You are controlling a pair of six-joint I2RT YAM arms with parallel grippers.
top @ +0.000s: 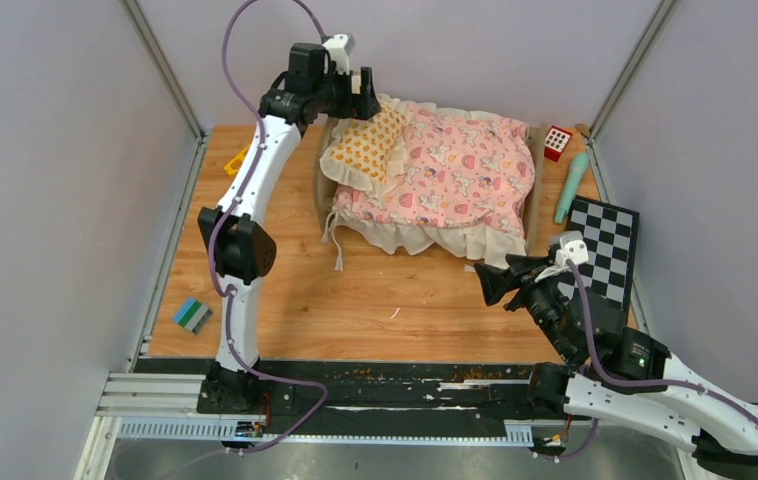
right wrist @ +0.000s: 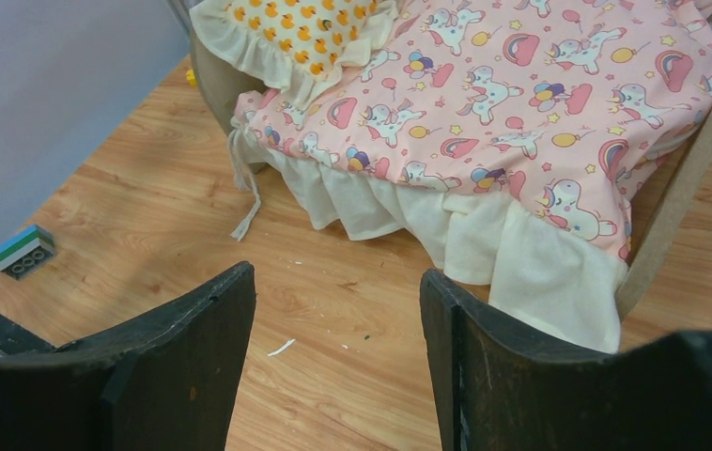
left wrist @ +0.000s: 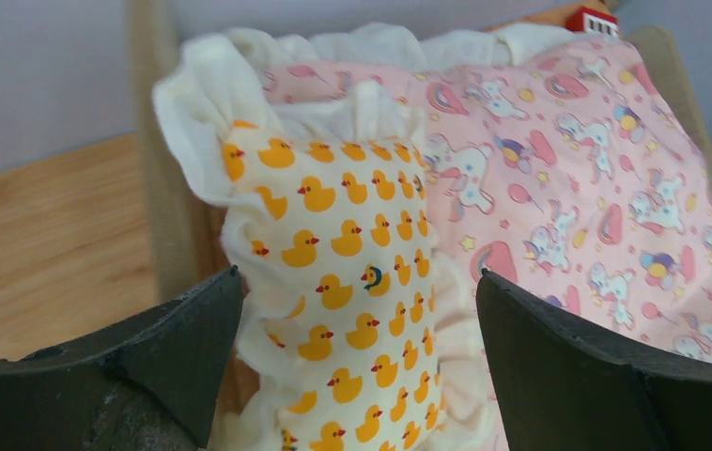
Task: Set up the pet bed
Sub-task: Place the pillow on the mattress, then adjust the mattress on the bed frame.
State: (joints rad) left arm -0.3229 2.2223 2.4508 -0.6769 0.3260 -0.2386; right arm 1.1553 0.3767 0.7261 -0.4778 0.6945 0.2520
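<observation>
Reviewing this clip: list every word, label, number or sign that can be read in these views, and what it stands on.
No readable text in any view.
quilt: unicorns, rainbows and balloons only, no words.
pillow: duck print only.
checkerboard: black and white squares, no characters.
red block and striped block: too small to show any marking.
</observation>
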